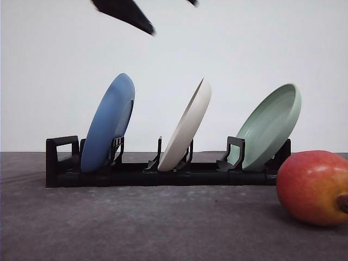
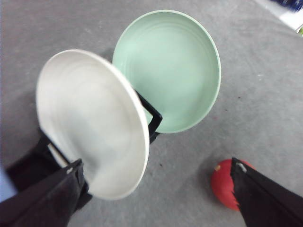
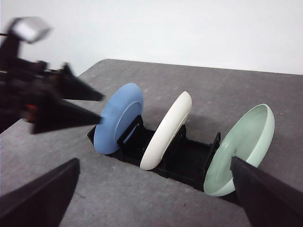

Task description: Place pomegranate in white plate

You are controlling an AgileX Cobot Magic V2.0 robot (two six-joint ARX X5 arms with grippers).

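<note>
A black rack stands on the grey table and holds three tilted plates in separate slots: blue plate at the left, white plate in the middle, green plate at the right. Each leans rightward and holds nothing. The pomegranate rests on the table just right of the rack's end, at the front view's right edge. Open table lies in front of the rack. The left gripper hovers above the white plate, jaws spread and empty. The right gripper faces the rack, jaws spread, empty.
</note>
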